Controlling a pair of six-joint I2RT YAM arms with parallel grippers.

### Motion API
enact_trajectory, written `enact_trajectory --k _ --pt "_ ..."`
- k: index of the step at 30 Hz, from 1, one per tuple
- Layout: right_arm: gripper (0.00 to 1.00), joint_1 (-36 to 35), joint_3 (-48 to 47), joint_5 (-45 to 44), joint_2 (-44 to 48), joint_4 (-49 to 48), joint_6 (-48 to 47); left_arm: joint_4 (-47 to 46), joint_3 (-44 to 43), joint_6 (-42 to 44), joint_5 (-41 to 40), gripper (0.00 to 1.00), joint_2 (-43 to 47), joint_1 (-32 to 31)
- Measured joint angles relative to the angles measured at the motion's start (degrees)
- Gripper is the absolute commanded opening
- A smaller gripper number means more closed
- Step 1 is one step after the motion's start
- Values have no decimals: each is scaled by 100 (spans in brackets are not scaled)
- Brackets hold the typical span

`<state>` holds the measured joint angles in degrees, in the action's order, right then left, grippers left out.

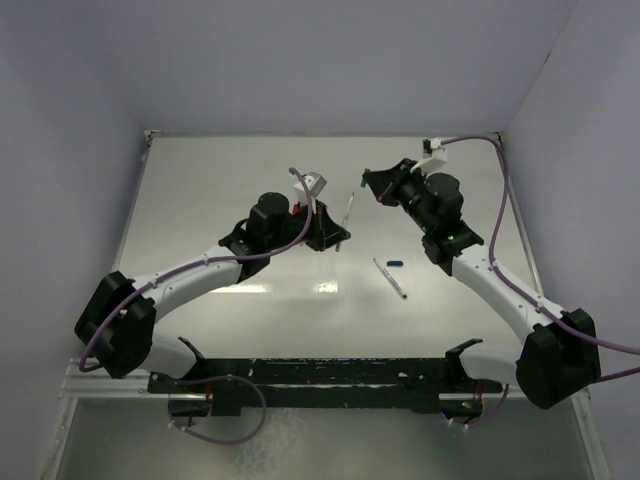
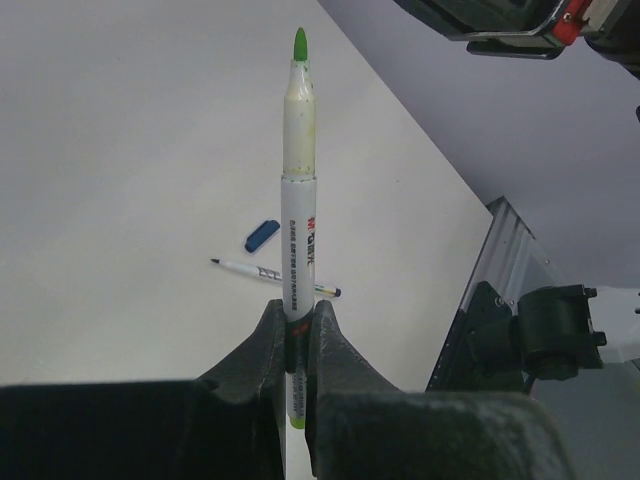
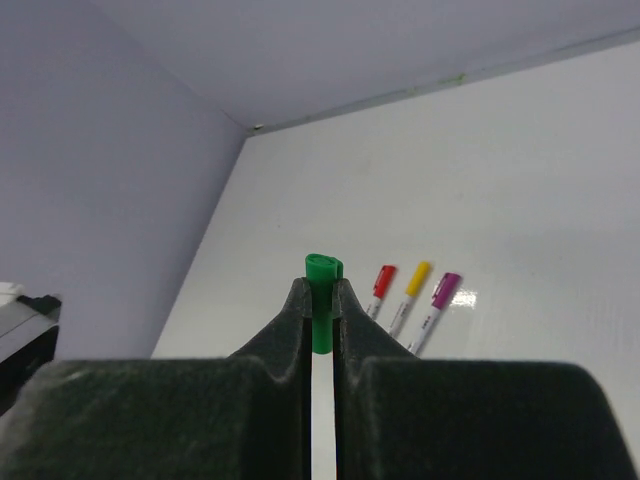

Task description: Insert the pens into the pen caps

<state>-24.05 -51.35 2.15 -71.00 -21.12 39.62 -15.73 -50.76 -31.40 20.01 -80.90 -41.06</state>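
1. We see a white table (image 1: 250, 190) boxed in by pale lilac walls (image 1: 300, 60).
2. Our left fingers (image 2: 275, 335) are clamped on a green-tipped pen (image 2: 298, 200), its tip towards 12 o'clock in the wrist view.
3. Our right fingers (image 3: 298, 310) pinch a green cap (image 3: 323, 268).
4. Three capped pens (image 3: 413, 285), red, yellow and purple, lie at its 3 o'clock.
5. From above, an uncapped pen (image 1: 391, 277) lies at 4 o'clock of the table's centre, with a blue cap (image 1: 394, 264) just beside it at 12 o'clock.

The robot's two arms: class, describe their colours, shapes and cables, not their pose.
Both the left arm and right arm have white link shells and chunky black joint housings. A thin purple cable runs along each. The fingers are matte black wedges tapering to narrow tips.
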Motion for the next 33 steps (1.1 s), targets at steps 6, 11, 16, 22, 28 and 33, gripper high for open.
enact_trajectory --k 6,11,16,22,28,33 --pt "0 0 317 254 142 -708 358 -273 -4 -356 199 0 -138 0" --pt "0 0 374 369 142 -1032 509 -323 -4 -431 236 0 -144 0" --pt "0 0 382 472 142 -1145 590 -334 -4 -457 234 0 -144 0" --pt "0 0 411 538 144 -1172 634 -332 -4 -452 227 0 -144 0" --pt "0 0 476 608 216 -1113 632 -332 -4 -442 210 0 -144 0" --pt "0 0 479 667 219 -1091 632 -330 -33 -435 190 0 -144 0"
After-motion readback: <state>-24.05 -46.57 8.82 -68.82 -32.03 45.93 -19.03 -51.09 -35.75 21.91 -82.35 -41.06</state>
